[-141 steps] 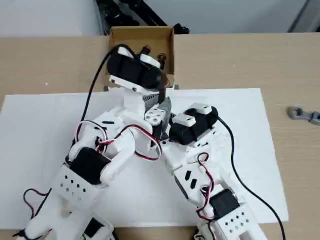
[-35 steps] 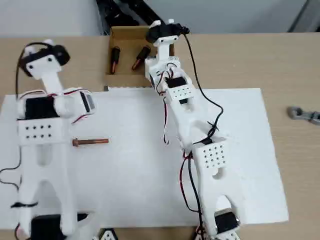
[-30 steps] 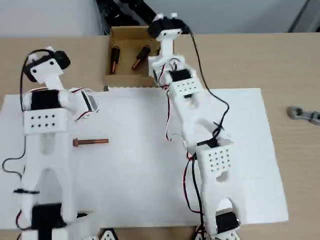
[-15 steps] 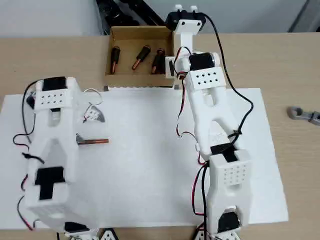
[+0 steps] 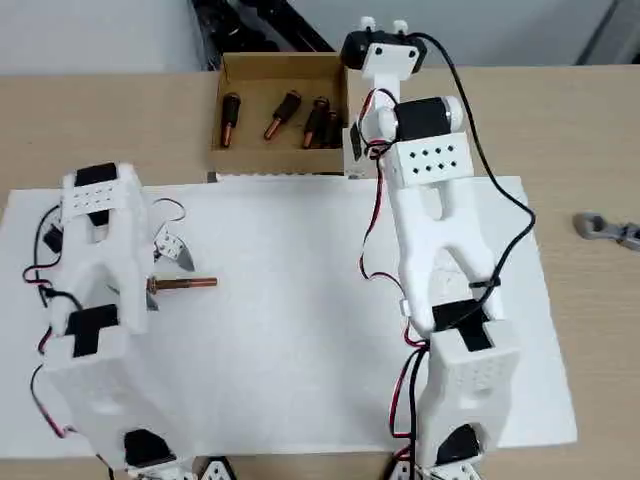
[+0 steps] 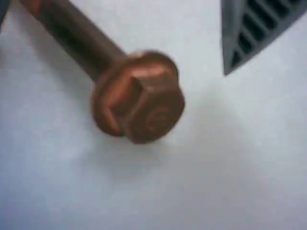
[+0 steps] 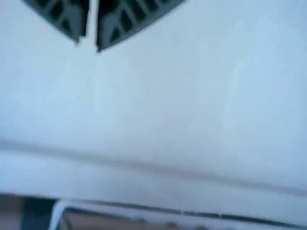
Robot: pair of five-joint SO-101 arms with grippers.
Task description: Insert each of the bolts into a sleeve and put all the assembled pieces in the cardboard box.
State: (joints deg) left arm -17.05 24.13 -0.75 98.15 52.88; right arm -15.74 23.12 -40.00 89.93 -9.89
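Observation:
A copper bolt [image 5: 182, 285] lies on the white sheet [image 5: 290, 340] at the left. My left gripper [image 5: 163, 277] stands open around its hex head [image 6: 139, 103], with one dark finger [image 6: 254, 28] beside the head and nothing gripped. The cardboard box [image 5: 225, 72] at the back holds several assembled pieces, among them one [image 5: 230, 118] at its left and one [image 5: 317, 118] near its right wall. My right gripper [image 5: 353, 140] hangs just outside the box's right front corner, over the sheet's back edge. Its fingers [image 7: 72, 19] are shut with nothing between them.
A metal wrench [image 5: 605, 228] lies on the wooden table far right, off the sheet. Black equipment stands behind the box. The two white arms take up the left and right of the sheet.
The arms parted from the middle. The right one left a piece in the box and drew back to the box's right. The left arm came down onto the loose bolt.

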